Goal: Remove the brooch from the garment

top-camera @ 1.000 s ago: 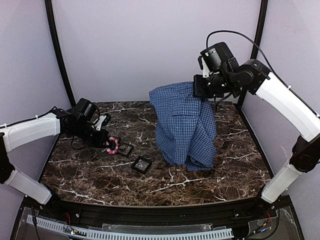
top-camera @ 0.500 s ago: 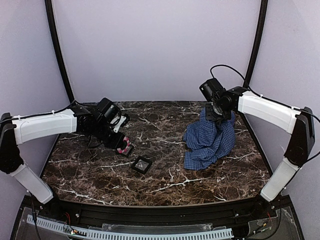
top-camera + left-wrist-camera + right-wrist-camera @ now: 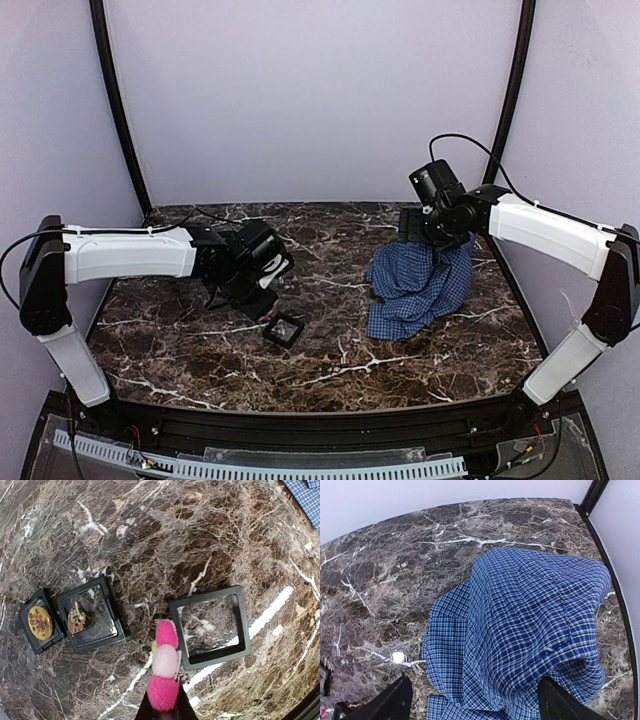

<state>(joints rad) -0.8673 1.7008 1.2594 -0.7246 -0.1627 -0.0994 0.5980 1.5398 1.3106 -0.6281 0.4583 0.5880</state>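
At 9 o'clock on the tabletop [image 3: 340, 372], the left end effector [image 3: 161, 709] is clamping the brooch [image 3: 164, 672] by its end; it is looking light, fluffy and squashable. The right end effector [image 3: 472, 702] is hanging open over the limp shirt [image 3: 530, 625], lying crumpled at 3 o'clock. Hard, glossy marble is offering room; walls [image 3: 300, 100] are standing close.

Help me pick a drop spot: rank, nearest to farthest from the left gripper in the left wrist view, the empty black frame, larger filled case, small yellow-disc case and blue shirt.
From the left gripper, shut on the pink brooch:
1. empty black frame, just right of it.
2. larger filled case, to the left.
3. small yellow-disc case, farther left.
4. blue shirt, far top-right corner.
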